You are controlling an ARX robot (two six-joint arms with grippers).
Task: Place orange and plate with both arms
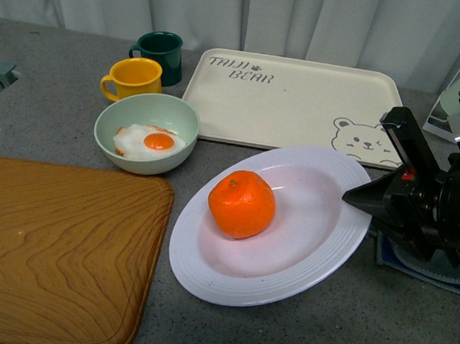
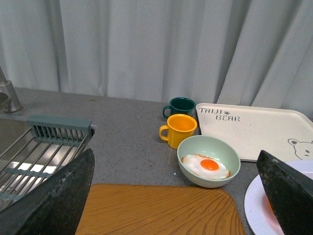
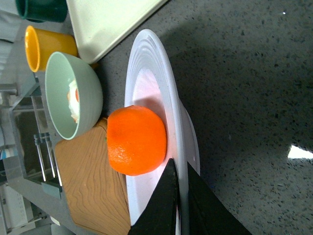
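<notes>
The orange (image 1: 242,204) rests inside the white plate (image 1: 294,266), left of its middle. My right gripper (image 1: 354,196) is shut on the plate's right rim, which looks slightly raised on that side. In the right wrist view the orange (image 3: 137,140) lies against the plate (image 3: 156,83), whose rim is pinched between the two black fingers (image 3: 166,205). My left gripper (image 2: 176,196) is open and holds nothing; it hovers above the wooden board (image 2: 156,210). The plate's edge (image 2: 254,205) shows beside one of its fingers.
A pale green bowl (image 1: 146,131) with a fried egg stands left of the plate. Behind it are a yellow mug (image 1: 132,78) and a dark green mug (image 1: 161,53). A cream bear tray (image 1: 291,101) lies at the back. A wooden board (image 1: 57,246) fills the front left. A sink rack (image 2: 39,147) lies far left.
</notes>
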